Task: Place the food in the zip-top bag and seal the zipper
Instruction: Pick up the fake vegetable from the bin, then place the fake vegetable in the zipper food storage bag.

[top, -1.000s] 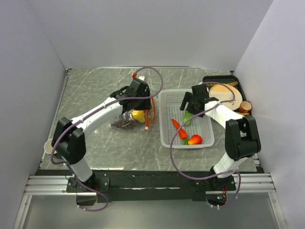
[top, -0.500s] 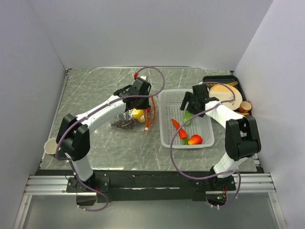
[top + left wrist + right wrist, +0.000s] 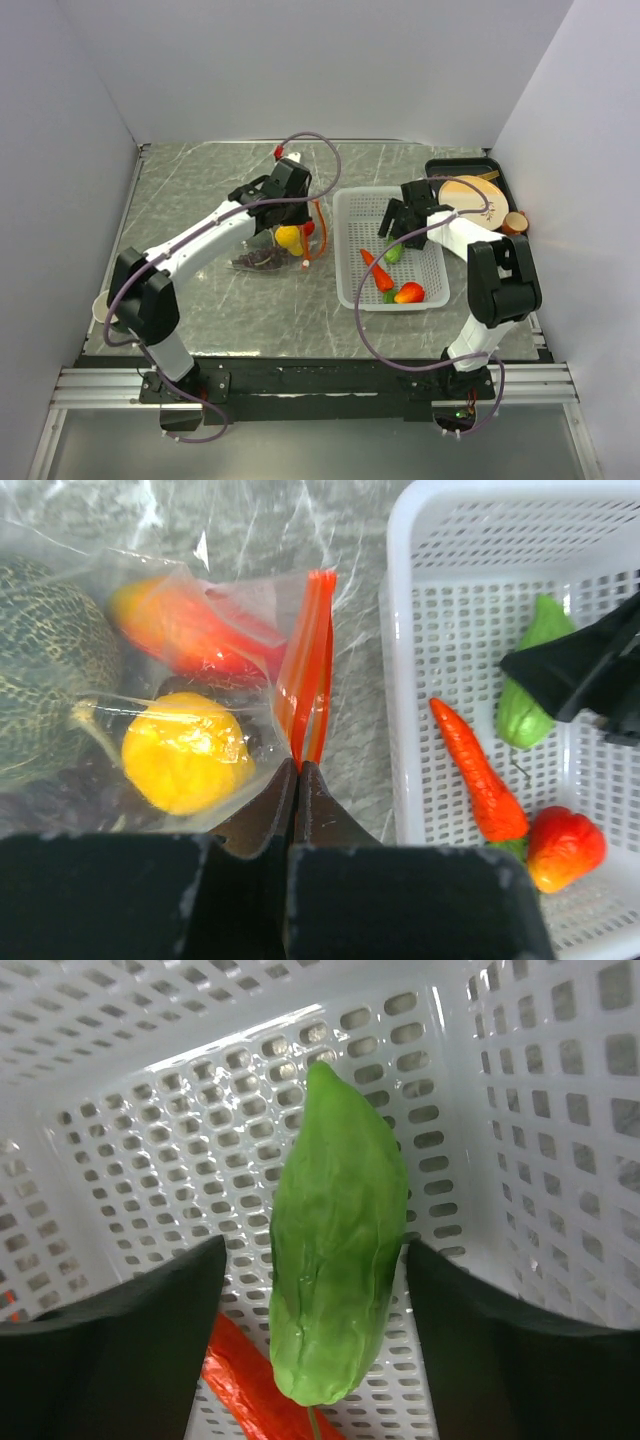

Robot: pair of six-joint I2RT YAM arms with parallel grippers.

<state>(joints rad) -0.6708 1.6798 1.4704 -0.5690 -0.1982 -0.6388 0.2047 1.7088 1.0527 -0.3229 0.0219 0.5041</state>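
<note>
The clear zip-top bag (image 3: 262, 250) lies left of the basket. It holds a dark green round fruit (image 3: 50, 670), a yellow piece (image 3: 185, 750), an orange-red piece (image 3: 190, 635) and purple grapes (image 3: 45, 810). My left gripper (image 3: 297, 767) is shut on the near end of the orange-red zipper (image 3: 310, 670). In the basket, my right gripper (image 3: 315, 1250) stands open astride a green piece (image 3: 335, 1260), with a gap on each side. A carrot (image 3: 378, 270) and an orange-red tomato (image 3: 408, 292) lie nearer in the basket.
The white perforated basket (image 3: 345, 215) sits mid-table. A black tray (image 3: 500, 170) at the back right carries a tan wooden disc (image 3: 465, 195), with a small brown cup (image 3: 515, 222) beside it. A paper cup (image 3: 100, 305) stands at the left edge.
My left gripper has closed on the zipper strip and shifted slightly back. My right gripper has dropped lower around the green piece, its fingers a little closer together.
</note>
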